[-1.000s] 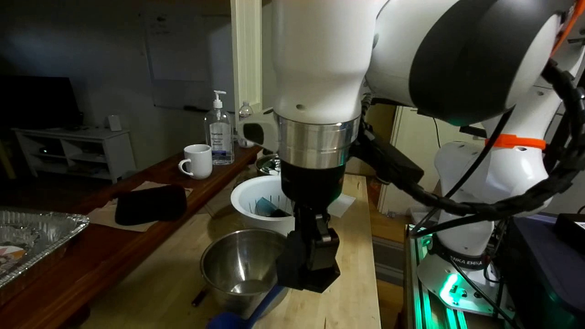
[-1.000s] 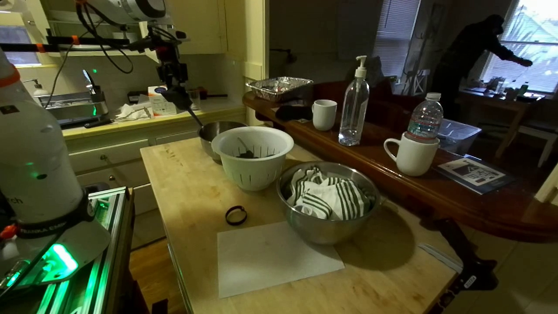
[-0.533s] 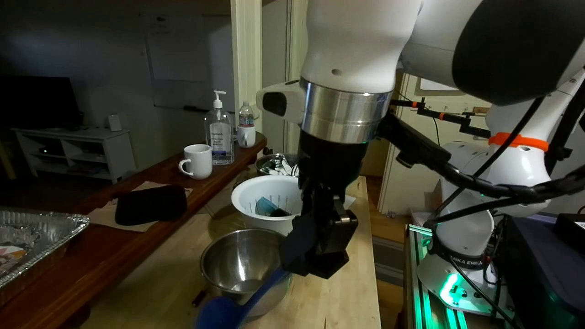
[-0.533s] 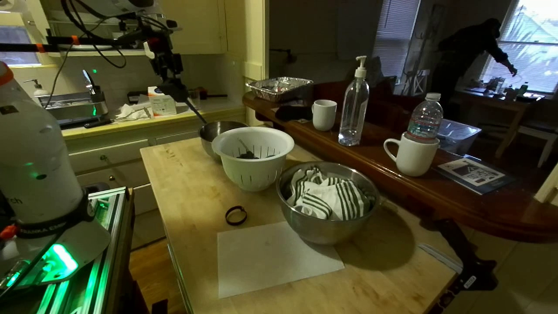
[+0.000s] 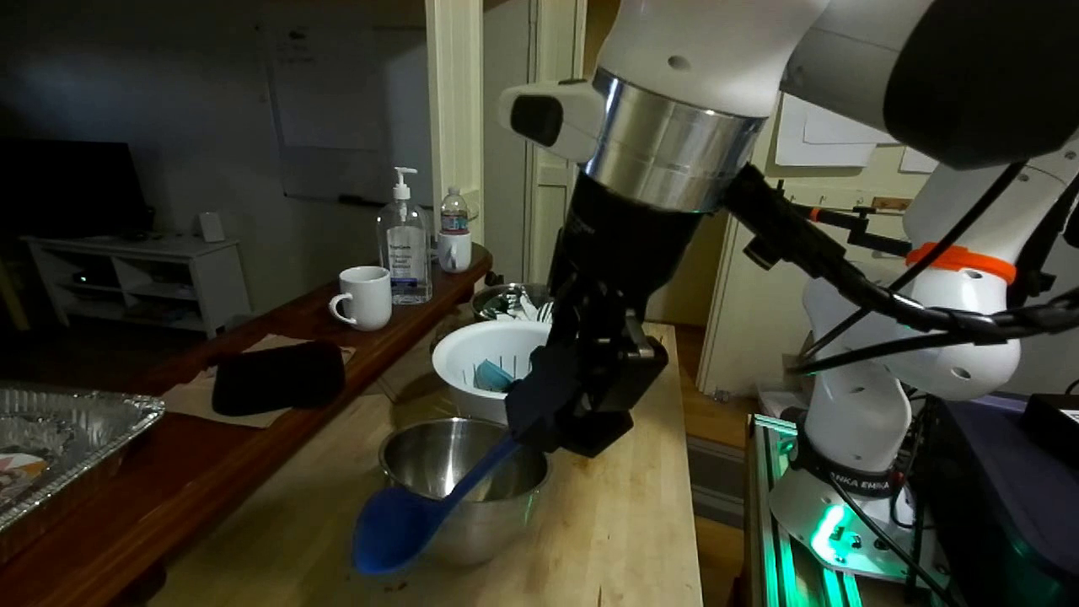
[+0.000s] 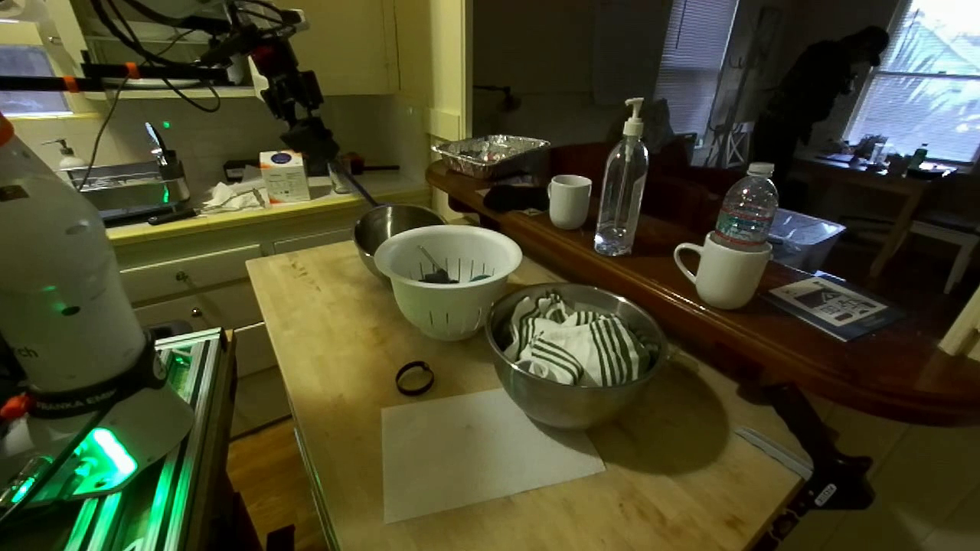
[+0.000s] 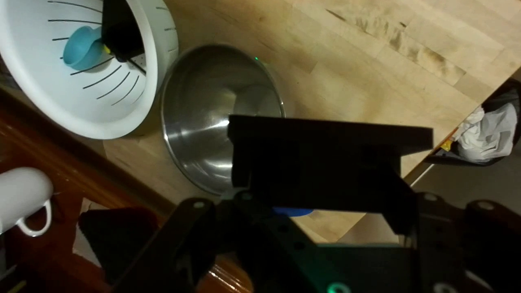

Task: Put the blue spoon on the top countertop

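Exterior view: blue plastic spoon (image 5: pixel 430 511) clamped in the gripper (image 5: pixel 556 421), with the handle (image 5: pixel 480 471) lost to view between the fingers (image 5: pixel 544 396), over the pale butcher-block counter (image 5: pixel 607 539). Long axis slanting down and outward from the gripper: handle end high, spoon's bowl (image 5: pixel 389 533) lowest and farthest out, pointing toward the side of the raised dark-wood counter (image 5: pixel 194 459). Directly behind the spoon along this line of sight, stainless-steel mixing bowl (image 5: pixel 497 531); touching or apart, not determinable. In an exterior view, only the upper handle (image 6: pixel 354 184) visible, the remainder hidden behind the mixing bowl. In the wrist view, a mere sliver of blue (image 7: pixel 294 212), presumably the spoon, with the raised counter off to the lower left. Key relation, by judgement: raised counter on the far side of the gripper from the robot base (image 5: pixel 860 531), spoon's bowl foremost. Probably called for: lift enough to clear the counter's edge, then sideways carry, then flattening of the slanted axis, perhaps between foil tray (image 5: pixel 93 413) and black pad (image 5: pixel 278 379).
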`<action>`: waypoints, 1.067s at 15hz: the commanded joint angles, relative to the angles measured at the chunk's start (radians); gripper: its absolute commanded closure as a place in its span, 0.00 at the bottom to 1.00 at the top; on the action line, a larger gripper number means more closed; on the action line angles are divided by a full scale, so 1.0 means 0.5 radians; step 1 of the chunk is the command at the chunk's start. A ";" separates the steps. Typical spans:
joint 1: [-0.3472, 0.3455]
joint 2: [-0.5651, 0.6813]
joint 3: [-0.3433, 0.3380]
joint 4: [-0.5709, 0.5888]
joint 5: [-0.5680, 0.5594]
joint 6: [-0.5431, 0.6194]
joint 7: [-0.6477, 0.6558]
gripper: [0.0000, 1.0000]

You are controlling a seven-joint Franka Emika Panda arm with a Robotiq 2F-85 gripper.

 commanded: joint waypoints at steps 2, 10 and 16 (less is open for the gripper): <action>-0.048 -0.133 0.065 -0.055 -0.164 0.000 -0.069 0.58; -0.059 -0.063 -0.061 -0.116 -0.221 0.369 -0.641 0.58; -0.046 -0.201 -0.136 -0.267 -0.289 0.685 -0.955 0.58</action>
